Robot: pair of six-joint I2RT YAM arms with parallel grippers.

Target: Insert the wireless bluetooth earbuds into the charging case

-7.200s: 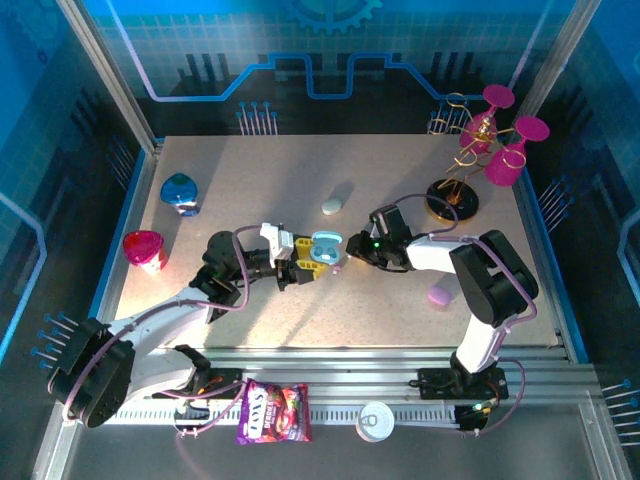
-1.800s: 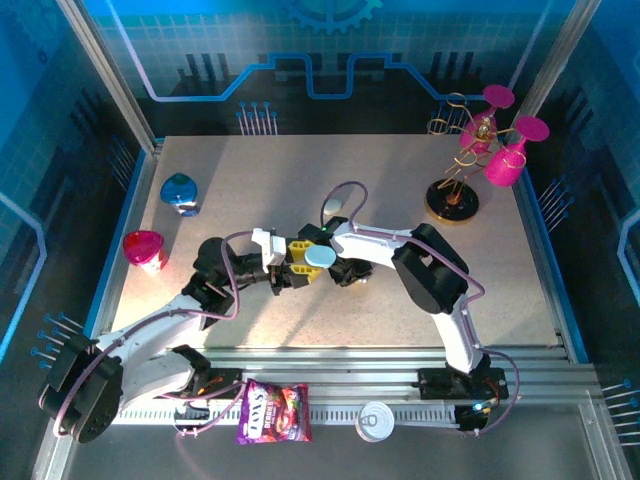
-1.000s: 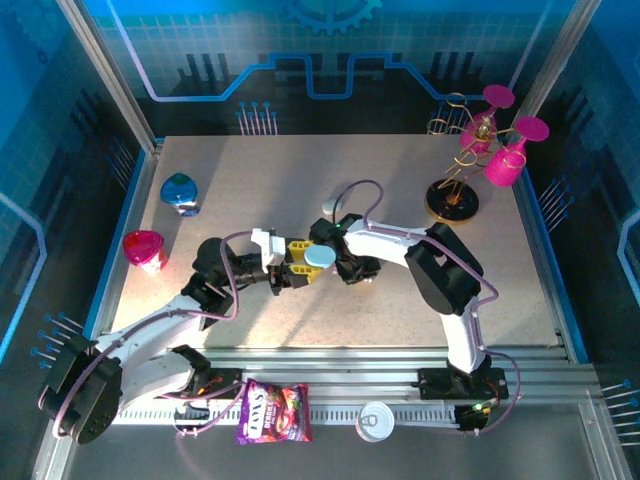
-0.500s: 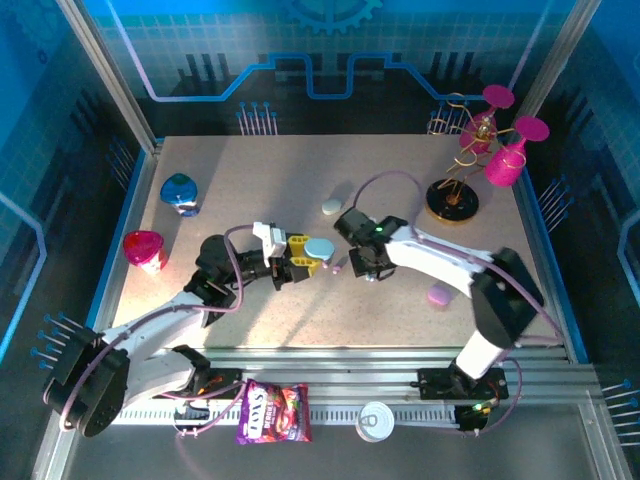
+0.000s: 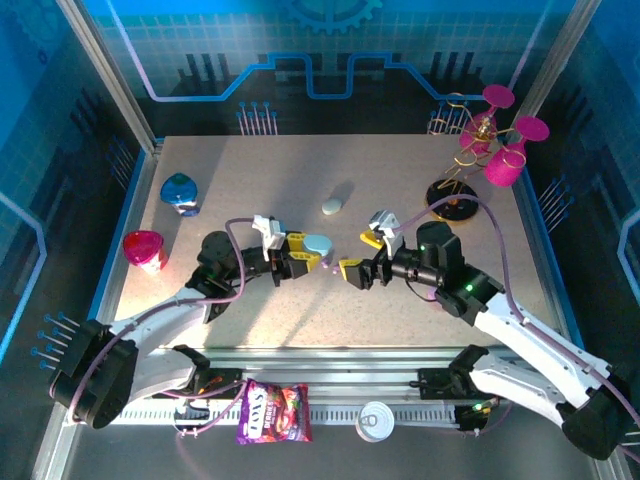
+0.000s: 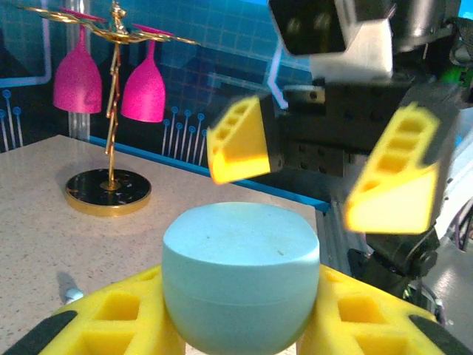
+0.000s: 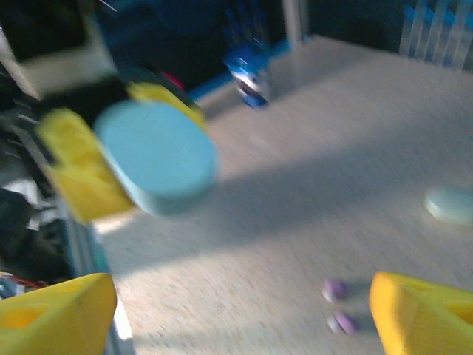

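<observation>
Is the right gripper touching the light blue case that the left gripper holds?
Apart. The top view shows bare table between the open right gripper and the light blue case, which the left gripper clamps. The right wrist view shows the gap too.

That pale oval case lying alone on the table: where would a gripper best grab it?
Probably from straight above. The pale case lies flat on the table with its rounded sides exposed, so pinch across its shorter width, low down, where the pebble shape is least likely to slip.

Bright blue-tinged light, hard shadows; right wrist view badly blurred.
</observation>
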